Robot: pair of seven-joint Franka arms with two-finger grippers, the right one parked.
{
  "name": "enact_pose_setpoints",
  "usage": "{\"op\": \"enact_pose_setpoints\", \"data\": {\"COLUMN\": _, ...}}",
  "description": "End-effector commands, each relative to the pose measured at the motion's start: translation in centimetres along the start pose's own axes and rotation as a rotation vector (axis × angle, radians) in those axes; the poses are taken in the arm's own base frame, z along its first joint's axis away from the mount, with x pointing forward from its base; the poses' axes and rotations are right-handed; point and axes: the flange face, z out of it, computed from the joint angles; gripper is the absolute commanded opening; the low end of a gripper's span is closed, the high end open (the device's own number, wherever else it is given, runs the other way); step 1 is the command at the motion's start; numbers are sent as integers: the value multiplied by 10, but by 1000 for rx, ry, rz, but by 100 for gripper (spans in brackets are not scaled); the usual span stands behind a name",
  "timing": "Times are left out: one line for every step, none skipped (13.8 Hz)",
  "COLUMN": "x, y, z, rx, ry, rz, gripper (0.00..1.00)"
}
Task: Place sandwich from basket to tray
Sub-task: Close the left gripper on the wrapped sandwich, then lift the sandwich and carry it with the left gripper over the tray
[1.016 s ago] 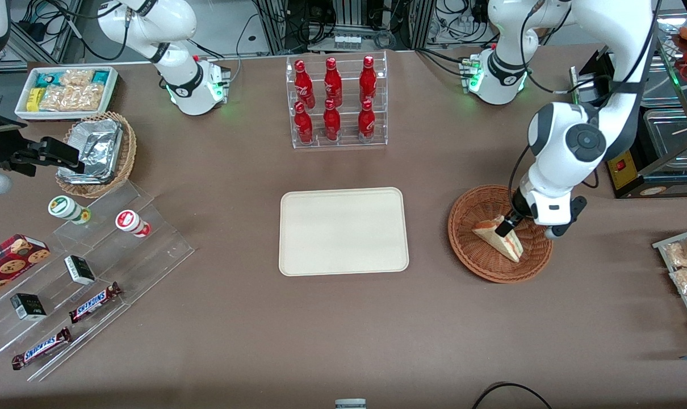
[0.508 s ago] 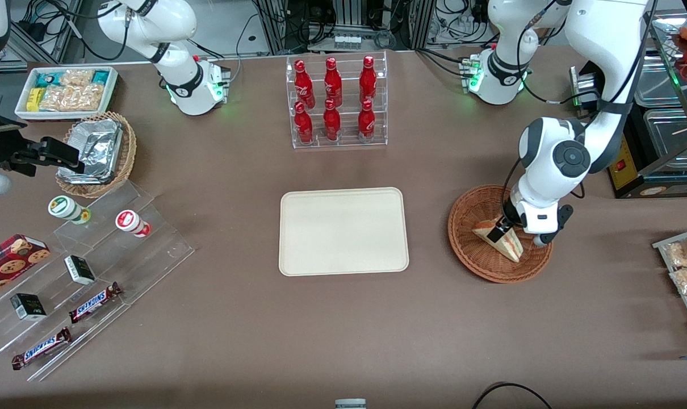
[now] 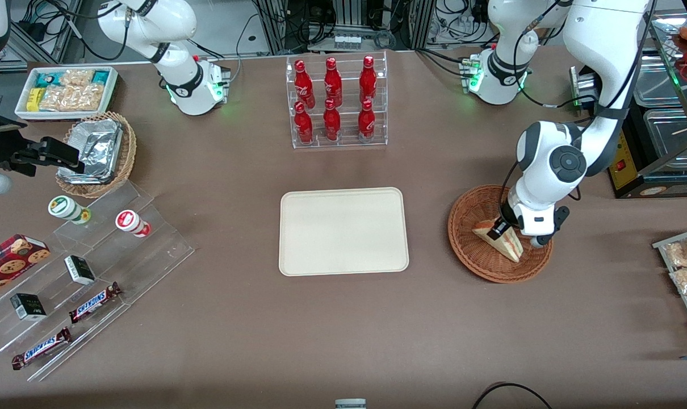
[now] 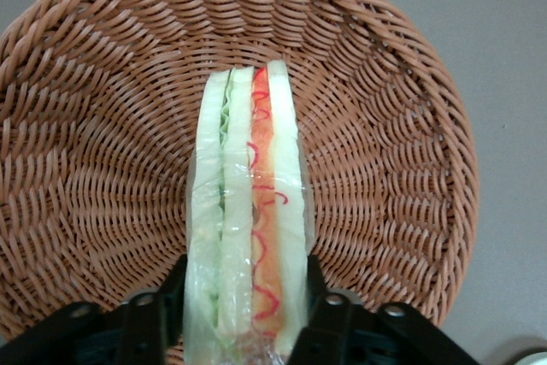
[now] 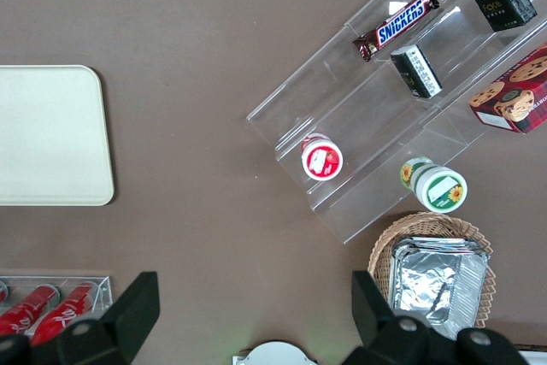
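The sandwich (image 3: pixel 511 245), a clear-wrapped white wedge with red and green filling, lies in the reddish-brown wicker basket (image 3: pixel 480 267) toward the working arm's end of the table. My left gripper (image 3: pixel 499 230) is down in the basket over the wedge's thick end. In the left wrist view the sandwich (image 4: pixel 248 177) stands on edge in the basket (image 4: pixel 102 126). The gripper (image 4: pixel 246 314) is open, with one black finger (image 4: pixel 175 292) on each side, close against the wrap. The cream-white tray (image 3: pixel 343 231) lies bare at the table's middle.
A clear rack of red bottles (image 3: pixel 335 102) stands farther from the front camera than the tray. A black appliance (image 3: pixel 633 165) and metal pans sit near the basket. Packaged snacks (image 3: pixel 684 267) lie at the working arm's table edge. Tiered clear shelves (image 3: pixel 82 272) stand toward the parked arm's end.
The left arm has come down and shifted slightly toward the tray, bringing the gripper lower around the sandwich. The sandwich and basket have not moved.
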Motion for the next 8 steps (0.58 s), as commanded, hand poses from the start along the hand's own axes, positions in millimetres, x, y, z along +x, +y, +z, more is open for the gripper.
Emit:
{"op": "enact_pose_setpoints", "data": {"x": 2, "y": 10, "z": -25, "rx": -40, "ry": 37, "rz": -7, "gripper": 0}}
{"op": "enact_pose_setpoints", "data": {"x": 4, "y": 13, "z": -41, "rx": -52, "ry": 50, "rz": -2, "gripper": 0}}
{"op": "enact_pose_setpoints", "data": {"x": 6, "y": 19, "z": -62, "rx": -54, "ry": 58, "rz": 3, "gripper": 0}}
{"op": "enact_pose_setpoints", "data": {"x": 10, "y": 26, "z": -80, "rx": -38, "ry": 61, "rz": 16, "gripper": 0}}
{"op": "enact_pose_setpoints", "data": {"x": 9, "y": 40, "z": -103, "rx": -3, "ry": 64, "rz": 46, "gripper": 0}}
{"op": "enact_pose_setpoints", "data": {"x": 6, "y": 58, "z": -126, "rx": 25, "ry": 54, "rz": 58, "gripper": 0}}
{"op": "enact_pose_setpoints", "data": {"x": 10, "y": 72, "z": -145, "rx": 45, "ry": 41, "rz": 57, "gripper": 0}}
{"op": "enact_pose_setpoints", "data": {"x": 0, "y": 89, "z": -160, "rx": 59, "ry": 31, "rz": 73, "gripper": 0}}
